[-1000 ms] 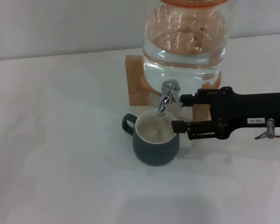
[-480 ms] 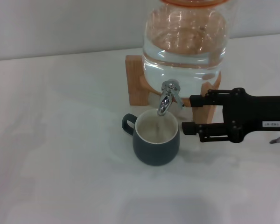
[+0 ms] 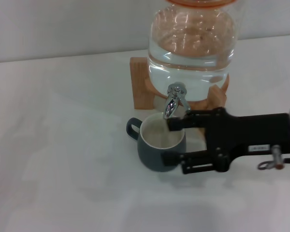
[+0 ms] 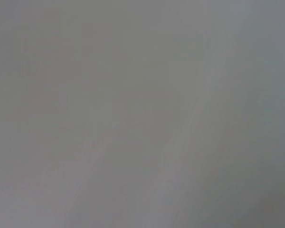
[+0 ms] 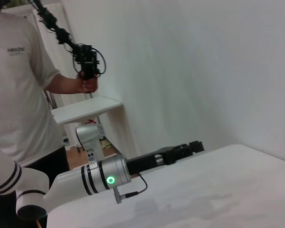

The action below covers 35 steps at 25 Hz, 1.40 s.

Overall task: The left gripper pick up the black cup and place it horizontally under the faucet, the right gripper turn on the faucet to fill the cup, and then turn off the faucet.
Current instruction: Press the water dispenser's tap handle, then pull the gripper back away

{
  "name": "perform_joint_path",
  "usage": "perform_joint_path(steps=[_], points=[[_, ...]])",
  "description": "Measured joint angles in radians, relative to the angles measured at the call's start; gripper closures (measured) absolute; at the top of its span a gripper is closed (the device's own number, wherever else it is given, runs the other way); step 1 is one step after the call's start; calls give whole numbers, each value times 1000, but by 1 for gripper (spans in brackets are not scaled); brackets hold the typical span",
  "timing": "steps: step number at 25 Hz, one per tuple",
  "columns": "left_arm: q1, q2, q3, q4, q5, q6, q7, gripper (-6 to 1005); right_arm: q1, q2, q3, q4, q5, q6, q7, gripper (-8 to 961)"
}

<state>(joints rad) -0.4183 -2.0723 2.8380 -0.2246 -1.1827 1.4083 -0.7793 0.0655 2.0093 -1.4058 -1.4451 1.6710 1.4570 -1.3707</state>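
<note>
Count: one black cup (image 3: 157,152), one faucet (image 3: 173,100), one glass jar (image 3: 193,46), one wooden stand (image 3: 144,89), one gripper in the head view.
Black cup: upright on the white table (image 3: 58,145), loop handle turned away from the gripper; cream inside visible; it sits directly below the faucet.
Faucet: chrome, spout pointing down over the cup's mouth, just above and beyond the upper finger's tip.
Glass jar: clear, holding water, orange band at the top, resting on the wooden stand behind the faucet.
Right gripper (image 3: 175,141): black, boxy, white label on its body, reaching in level from the right edge of the view.
Fingers: held apart, one above the other; in the view the upper finger (image 3: 183,122) ends at the cup's rim just under the faucet, the lower finger (image 3: 176,158) overlaps the cup's near side. Whether they touch the cup cannot be told.
Obstruction: the gripper covers the cup's right flank.
Left gripper (image 5: 192,147): seen only in the right wrist view, far off over the table edge; finger state cannot be told.
Bystander: one person (image 5: 19,85) in a white shirt beyond it.
</note>
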Motion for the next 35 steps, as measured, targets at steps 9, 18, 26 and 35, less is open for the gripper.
perform_joint_path(steps=[9,18,26,35], points=[[-1,0,1,1,0,0,0,575,25,0,-127,1,-7,-145,-4,185],[2,0,1,1,0,0,0,575,26,0,-147,6,-31,-227,-3,185],[4,-1,1,1,1,-1,0,575,13,-2,-115,13,-42,-230,-4,185],[6,-2,1,5,2,-2,0,575,4,-2,-68,15,-54,-193,-5,185]])
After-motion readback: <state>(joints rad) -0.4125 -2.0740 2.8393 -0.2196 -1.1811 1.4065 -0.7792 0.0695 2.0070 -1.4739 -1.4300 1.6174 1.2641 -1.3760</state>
